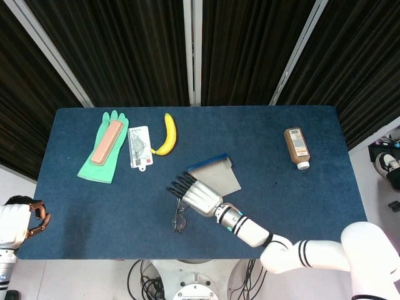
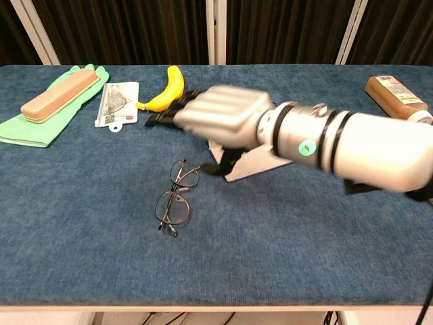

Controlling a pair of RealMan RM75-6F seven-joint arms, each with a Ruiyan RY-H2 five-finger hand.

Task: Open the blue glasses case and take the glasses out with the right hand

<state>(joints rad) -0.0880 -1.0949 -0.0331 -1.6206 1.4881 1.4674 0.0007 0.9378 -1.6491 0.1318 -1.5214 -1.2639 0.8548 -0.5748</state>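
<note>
The blue glasses case lies open near the table's middle, its grey inside facing up. The thin-framed glasses lie flat on the blue cloth, left of and nearer than the case. My right hand hovers above and just right of the glasses, fingers stretched out and apart, holding nothing. In the chest view it hides much of the case. My left hand sits off the table's front left corner, fingers curled; only part of it shows.
A green glove with a tan case on it lies at the far left. Beside it are a packaged ruler set and a banana. A brown bottle lies at the far right.
</note>
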